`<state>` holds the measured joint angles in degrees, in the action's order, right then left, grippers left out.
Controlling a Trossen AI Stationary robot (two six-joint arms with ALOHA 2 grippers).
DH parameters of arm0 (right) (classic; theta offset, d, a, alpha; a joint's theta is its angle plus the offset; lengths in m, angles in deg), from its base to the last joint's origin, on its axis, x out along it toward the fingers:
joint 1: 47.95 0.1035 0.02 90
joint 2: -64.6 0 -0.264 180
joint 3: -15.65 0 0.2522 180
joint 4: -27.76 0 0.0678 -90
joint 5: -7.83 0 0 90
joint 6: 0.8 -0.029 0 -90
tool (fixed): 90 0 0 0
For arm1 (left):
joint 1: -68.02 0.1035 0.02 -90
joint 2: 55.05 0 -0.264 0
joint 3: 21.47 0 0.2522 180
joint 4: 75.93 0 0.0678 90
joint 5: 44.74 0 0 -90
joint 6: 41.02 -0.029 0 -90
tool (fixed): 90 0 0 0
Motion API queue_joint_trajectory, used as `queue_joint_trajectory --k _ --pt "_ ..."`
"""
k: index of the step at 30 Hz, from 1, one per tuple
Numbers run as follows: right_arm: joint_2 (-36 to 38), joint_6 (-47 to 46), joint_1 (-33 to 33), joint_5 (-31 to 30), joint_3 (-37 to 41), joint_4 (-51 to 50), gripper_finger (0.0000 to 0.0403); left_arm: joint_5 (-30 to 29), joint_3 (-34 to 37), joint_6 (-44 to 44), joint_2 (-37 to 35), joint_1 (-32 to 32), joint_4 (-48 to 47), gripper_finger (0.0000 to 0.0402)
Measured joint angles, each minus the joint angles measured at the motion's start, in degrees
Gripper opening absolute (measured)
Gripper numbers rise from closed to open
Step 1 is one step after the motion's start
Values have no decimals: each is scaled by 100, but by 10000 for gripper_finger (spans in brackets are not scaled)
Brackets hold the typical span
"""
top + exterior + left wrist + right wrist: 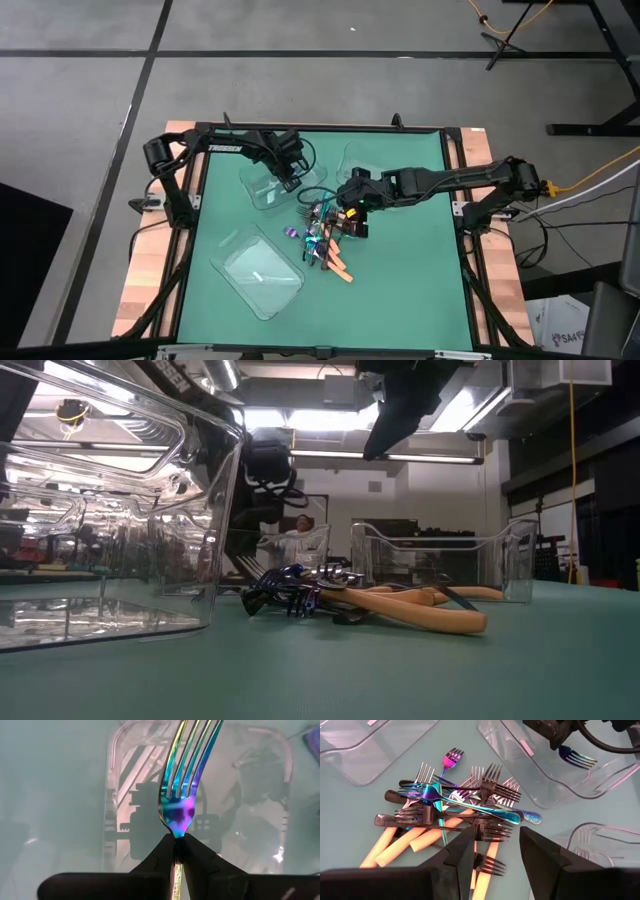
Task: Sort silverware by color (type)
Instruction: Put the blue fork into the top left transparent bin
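The silverware lies in a tangled pile (325,238) at mid-table: orange-handled forks (405,845), dark forks (490,832) and iridescent ones (432,795), also seen in the low view (300,595). My right gripper (495,847) hovers open above the pile (352,208), clear of it. My left gripper (292,176) is over a clear tray (262,192) toward the far left, shut on one iridescent fork (182,780), which the right wrist view also shows (576,756). My left gripper pinches the iridescent fork at its neck (176,834), just below the tines, between the two fingertips (159,851). The handle runs back between the fingers, along them. The tines point away from the gripper toward the tray below. The fork is lifted clear.
A second clear tray (262,278) sits near the table's near-left part, and a third (362,160) stands beyond the pile toward the far edge. Green mat lies open to the near right (410,290). A person stands far back in the room (300,525).
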<state>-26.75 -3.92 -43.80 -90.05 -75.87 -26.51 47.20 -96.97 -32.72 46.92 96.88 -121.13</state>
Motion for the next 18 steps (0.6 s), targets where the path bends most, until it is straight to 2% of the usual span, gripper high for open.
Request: queue_joint_trajectory --k 12,18 --pt "0 0 0 0 0 0 145 -36 0 9 0 0 153 26" --pt "0 0 0 2 0 1 145 -38 0 11 0 0 155 63"
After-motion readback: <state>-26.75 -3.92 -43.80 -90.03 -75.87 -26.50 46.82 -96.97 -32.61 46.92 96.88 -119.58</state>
